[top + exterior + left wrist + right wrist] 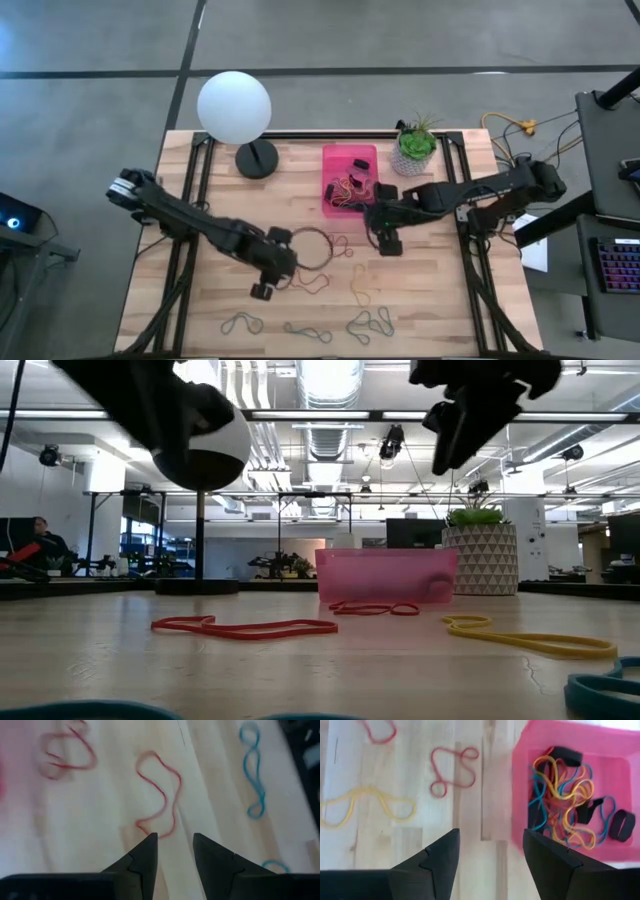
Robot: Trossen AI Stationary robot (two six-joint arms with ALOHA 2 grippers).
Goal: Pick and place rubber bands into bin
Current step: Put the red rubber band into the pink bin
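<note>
The pink bin stands at the table's far middle with several rubber bands lying tangled in it. More rubber bands lie flat on the wood: a red one, another red one, a yellow one and grey-green ones by the near edge. My left gripper hangs open just short of the red band, above it. My right gripper hangs open above bare wood beside the bin's near corner.
A lamp with a white globe on a black base stands at the far left. A potted green plant stands to the right of the bin. The two grippers hang well apart.
</note>
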